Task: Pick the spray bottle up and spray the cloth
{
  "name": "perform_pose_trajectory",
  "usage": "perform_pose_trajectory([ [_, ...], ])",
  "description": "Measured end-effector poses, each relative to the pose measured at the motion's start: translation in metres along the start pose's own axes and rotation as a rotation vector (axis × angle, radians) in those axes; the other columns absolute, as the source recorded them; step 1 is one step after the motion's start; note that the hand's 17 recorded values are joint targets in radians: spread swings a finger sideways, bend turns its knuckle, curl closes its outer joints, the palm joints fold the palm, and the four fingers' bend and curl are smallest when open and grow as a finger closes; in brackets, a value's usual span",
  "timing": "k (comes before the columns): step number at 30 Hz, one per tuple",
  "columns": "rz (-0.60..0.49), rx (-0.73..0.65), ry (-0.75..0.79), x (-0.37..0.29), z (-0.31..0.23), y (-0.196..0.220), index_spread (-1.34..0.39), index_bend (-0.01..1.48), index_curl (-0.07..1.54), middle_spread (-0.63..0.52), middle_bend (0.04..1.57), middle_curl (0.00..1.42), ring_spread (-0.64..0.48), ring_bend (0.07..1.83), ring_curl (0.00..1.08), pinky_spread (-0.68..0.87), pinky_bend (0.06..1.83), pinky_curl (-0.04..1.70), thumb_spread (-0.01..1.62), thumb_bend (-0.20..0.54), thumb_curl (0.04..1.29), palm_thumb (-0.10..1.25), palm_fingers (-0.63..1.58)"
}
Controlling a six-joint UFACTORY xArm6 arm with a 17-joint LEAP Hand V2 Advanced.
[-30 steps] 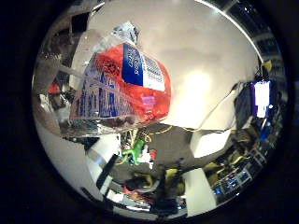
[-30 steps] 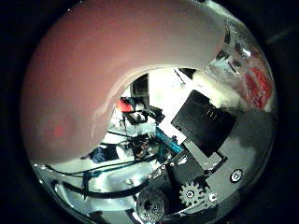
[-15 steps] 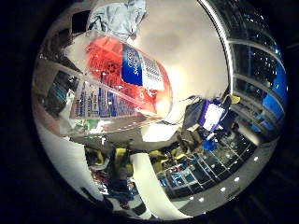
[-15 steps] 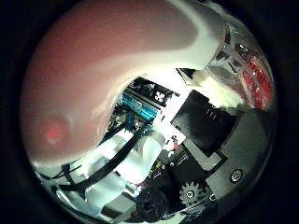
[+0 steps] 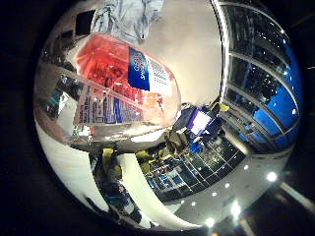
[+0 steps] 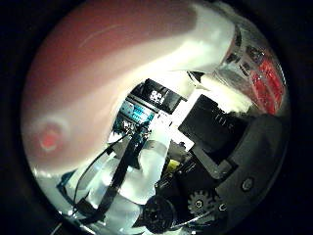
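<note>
The hand [image 6: 230, 161] has its black and white fingers [image 6: 220, 122] curled round the spray bottle [image 5: 123, 93] of red liquid, held close against the palm, with the grey cloth [image 5: 128, 17] crumpled on the pale tabletop [image 5: 192, 54] beyond it.

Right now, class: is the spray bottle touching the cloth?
Apart. In the little finger side palm view, the spray bottle is close to the palm, while bare table separates it from the cloth.

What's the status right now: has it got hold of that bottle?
Hand shut on spray bottle, bottle close against the palm. Cloth lies crumpled on the table beyond it. Nothing between them.
</note>
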State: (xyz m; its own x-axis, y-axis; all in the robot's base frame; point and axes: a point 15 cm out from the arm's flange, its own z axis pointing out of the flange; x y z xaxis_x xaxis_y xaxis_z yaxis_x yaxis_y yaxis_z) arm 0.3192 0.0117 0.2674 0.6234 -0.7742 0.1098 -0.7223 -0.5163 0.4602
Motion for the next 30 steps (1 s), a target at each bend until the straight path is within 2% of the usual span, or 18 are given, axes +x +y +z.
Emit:
perform_pose_trajectory([
  [7,-0.003,-0.041,-0.017,-0.001,0.033,-0.024,-0.19,1.21,0.76,-0.09,1.42,0.66,-0.21,1.37,0.78,-0.17,1.03,1.44,0.83,-0.017,0.80,1.02,1.14],
  [16,0.011,-0.034,0.024,0.013,0.014,-0.016,-0.19,1.21,0.76,-0.09,1.42,0.66,-0.21,1.37,0.78,-0.18,1.03,1.44,0.81,-0.018,0.81,1.02,1.14],
  [21,0.007,-0.044,0.021,0.011,0.024,-0.018,-0.19,1.21,0.77,-0.09,1.42,0.66,-0.21,1.37,0.78,-0.19,1.03,1.44,0.80,-0.019,0.81,1.01,1.14],
  [30,0.036,0.043,-0.016,0.012,0.007,-0.030,-0.19,1.21,0.77,-0.10,1.42,0.66,-0.21,1.36,0.78,-0.19,1.03,1.44,0.80,-0.018,0.82,1.01,1.14],
])
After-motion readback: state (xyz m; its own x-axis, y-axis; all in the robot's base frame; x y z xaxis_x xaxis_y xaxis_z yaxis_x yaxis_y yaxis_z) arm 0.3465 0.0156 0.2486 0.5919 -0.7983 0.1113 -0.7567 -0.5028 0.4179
